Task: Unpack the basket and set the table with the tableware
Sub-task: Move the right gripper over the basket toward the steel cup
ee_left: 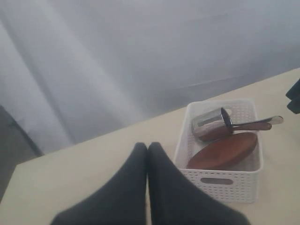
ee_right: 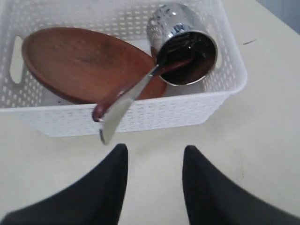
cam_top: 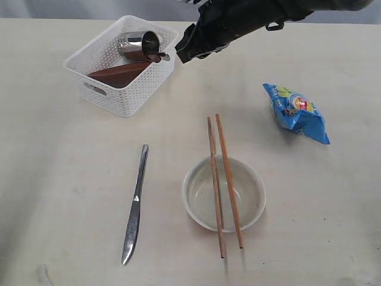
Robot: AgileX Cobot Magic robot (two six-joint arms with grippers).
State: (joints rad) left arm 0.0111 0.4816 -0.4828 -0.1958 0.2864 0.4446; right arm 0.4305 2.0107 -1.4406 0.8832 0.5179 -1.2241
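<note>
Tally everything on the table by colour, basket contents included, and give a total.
Steel: 3 (knife, cup, fork, only its handle showing)
Brown wood: 4 (2 chopsticks, saucer, spoon)
Cream: 1 (bowl)
White: 1 (basket)
Blue: 1 (snack bag)
Total: 10

Exterior looks down from above; both wrist views share the basket point(cam_top: 136, 95)
</note>
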